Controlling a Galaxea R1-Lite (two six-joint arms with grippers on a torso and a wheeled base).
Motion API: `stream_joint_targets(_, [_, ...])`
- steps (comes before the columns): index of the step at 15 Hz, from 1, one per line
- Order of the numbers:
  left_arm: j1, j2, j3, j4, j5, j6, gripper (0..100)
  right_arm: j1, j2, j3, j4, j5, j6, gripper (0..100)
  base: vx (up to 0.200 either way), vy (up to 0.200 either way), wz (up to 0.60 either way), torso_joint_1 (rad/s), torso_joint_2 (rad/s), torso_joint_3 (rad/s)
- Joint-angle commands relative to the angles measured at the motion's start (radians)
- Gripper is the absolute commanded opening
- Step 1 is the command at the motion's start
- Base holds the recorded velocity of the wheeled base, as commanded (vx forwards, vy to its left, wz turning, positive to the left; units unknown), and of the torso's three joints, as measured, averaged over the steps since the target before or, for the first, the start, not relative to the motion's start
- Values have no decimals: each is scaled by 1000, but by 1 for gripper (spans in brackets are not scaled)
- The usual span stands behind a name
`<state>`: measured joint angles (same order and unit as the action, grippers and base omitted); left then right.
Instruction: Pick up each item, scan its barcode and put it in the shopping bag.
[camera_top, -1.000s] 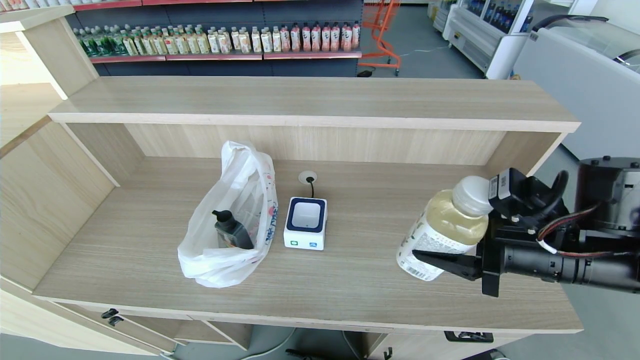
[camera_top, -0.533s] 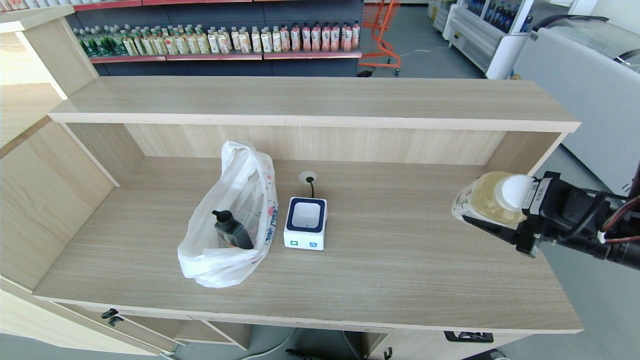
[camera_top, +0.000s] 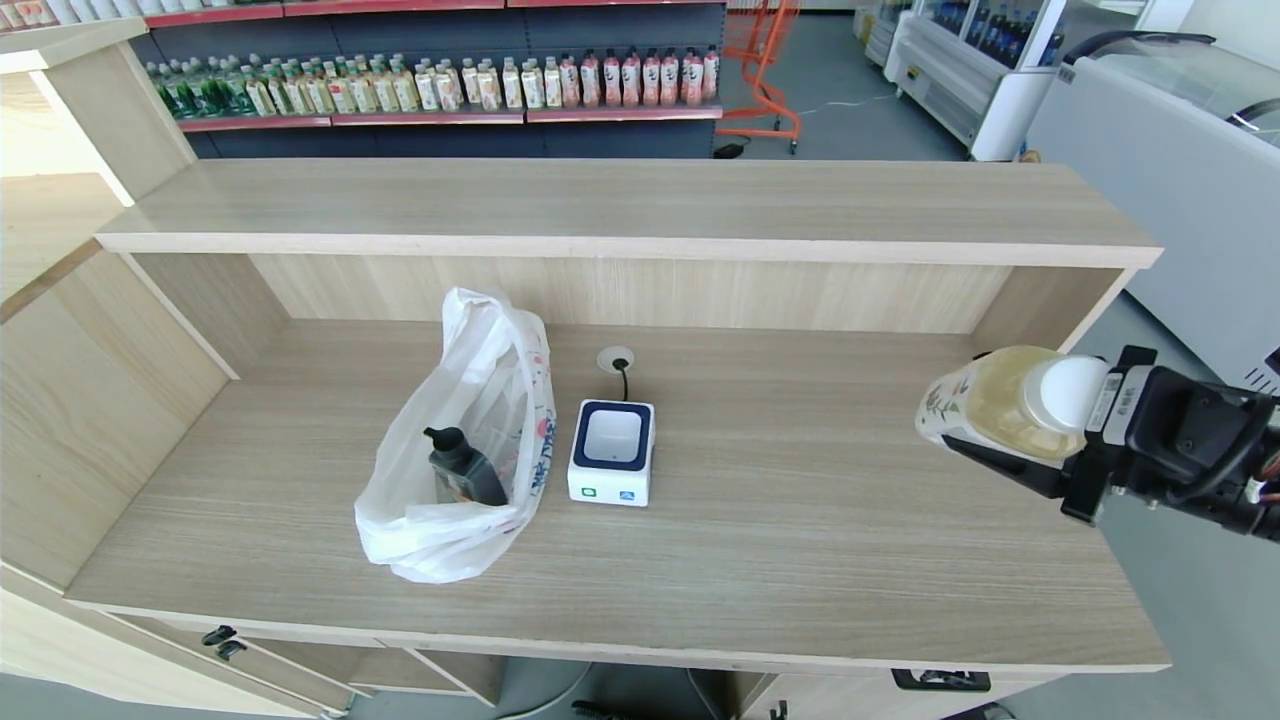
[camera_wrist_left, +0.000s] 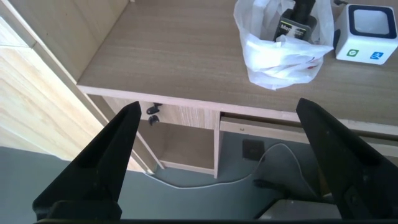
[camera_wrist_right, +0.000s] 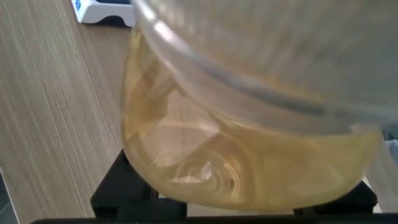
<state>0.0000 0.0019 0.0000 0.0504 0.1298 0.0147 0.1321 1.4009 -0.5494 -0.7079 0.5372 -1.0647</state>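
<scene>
The right gripper (camera_top: 975, 422) clamps a drink bottle (camera_top: 1000, 398) over the wooden counter's (camera_top: 800, 540) right end, one finger hidden behind it. The left gripper (camera_wrist_left: 219, 106) hangs spread out past the front edge. The shopping bag (camera_top: 480, 380) half-hides a pump bottle (camera_top: 462, 465) beside the scanner (camera_top: 611, 450), with drink shelves (camera_top: 450, 85) behind.

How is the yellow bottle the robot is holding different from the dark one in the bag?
The yellow bottle is see-through with a white cap; the dark bottle is blackish with a pump top. The yellow bottle lies tipped sideways in the right gripper, up in the air over the right end of the counter; the dark bottle stands roughly upright inside the shopping bag. Both are bottles.
</scene>
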Motion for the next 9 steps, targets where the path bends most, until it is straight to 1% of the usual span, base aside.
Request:
stream_joint_targets(1, [0,0,0,0,1,-1,100,1,-14,3,1,15,3,0,0,200,0,-2,-2,-2])
stream_joint_targets(5, [0,0,0,0,1,-1,100,3,-36,16,8,35,38,0,0,200,0,8,4,-1])
stream_joint_targets(9, [0,0,0,0,1,-1,100,1,-36,25,7,35,40,0,0,200,0,7,5,5])
